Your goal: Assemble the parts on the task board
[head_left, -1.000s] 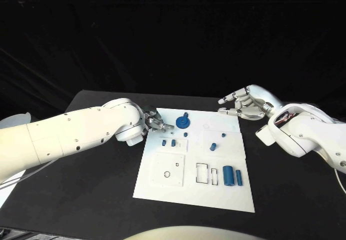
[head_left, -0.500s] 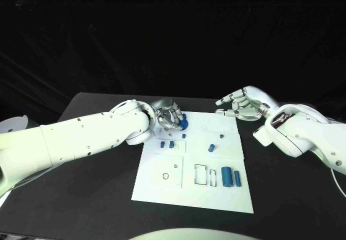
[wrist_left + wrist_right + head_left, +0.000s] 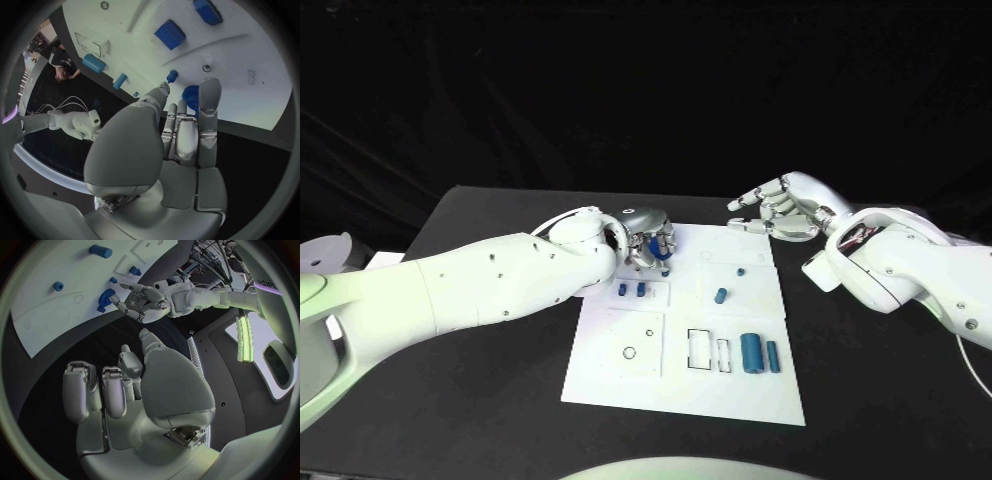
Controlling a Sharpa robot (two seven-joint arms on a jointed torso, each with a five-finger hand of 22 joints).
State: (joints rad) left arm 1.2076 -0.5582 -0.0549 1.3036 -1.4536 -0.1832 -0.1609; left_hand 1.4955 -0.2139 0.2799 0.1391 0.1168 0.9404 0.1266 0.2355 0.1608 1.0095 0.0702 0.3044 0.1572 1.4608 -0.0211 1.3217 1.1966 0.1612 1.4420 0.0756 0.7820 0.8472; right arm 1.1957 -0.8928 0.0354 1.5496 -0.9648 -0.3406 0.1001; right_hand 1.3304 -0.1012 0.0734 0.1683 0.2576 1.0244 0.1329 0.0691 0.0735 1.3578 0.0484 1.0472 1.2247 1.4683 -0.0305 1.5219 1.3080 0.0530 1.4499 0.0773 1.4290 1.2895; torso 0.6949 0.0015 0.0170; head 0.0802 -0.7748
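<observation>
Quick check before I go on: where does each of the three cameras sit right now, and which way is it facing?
Head view: on the robot's head, looking down at the task board; both arms enter, left hand over the round blue part, right hand beyond the board's far right corner.
Left wrist view: behind the left hand, facing the board.
Right wrist view: behind the right hand, facing across the board.
Shared: the right wrist view also shows the left hand at that blue part.

A black tabletop (image 3: 473,380) carries the white task board (image 3: 668,385), which lies flat near its middle, long side running away from the robot; dark bare tabletop shows on both sides of the board
</observation>
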